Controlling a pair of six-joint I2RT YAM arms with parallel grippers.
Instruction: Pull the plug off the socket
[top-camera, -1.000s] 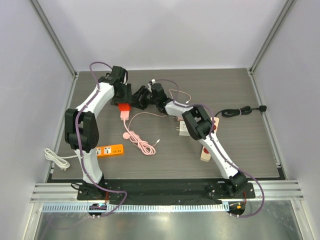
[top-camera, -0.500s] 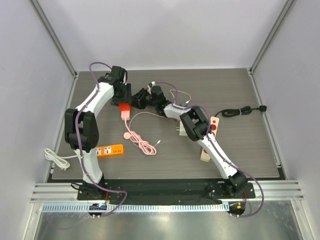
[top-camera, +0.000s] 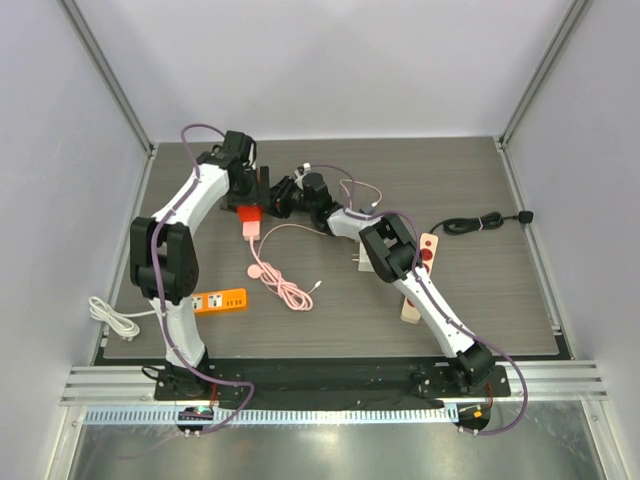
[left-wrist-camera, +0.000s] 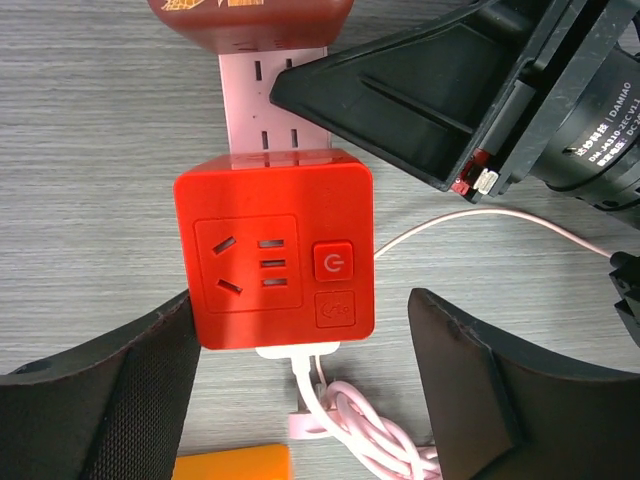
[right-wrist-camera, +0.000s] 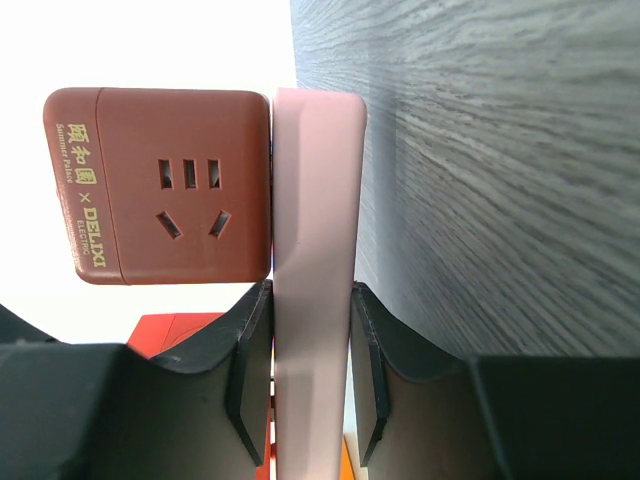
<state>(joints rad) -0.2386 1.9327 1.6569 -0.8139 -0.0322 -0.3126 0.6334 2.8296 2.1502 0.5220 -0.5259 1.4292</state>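
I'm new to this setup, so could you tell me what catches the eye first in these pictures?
A bright red cube socket sits inside the open left gripper, on the far part of the table. Just beyond it, the right gripper clamps a pink strip, with a brown cube socket against it.

On the surface (top-camera: 480, 290), the near plug (left-wrist-camera: 273, 262) sits on the strip (left-wrist-camera: 262, 110), with a second plug (left-wrist-camera: 250, 20) just behind it. A coiled cable (top-camera: 287, 292) lies before them.

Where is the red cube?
In the top view, the red cube sits far back on the table, left of centre, inside the open left claw, touching the pink strip the right claw grips.
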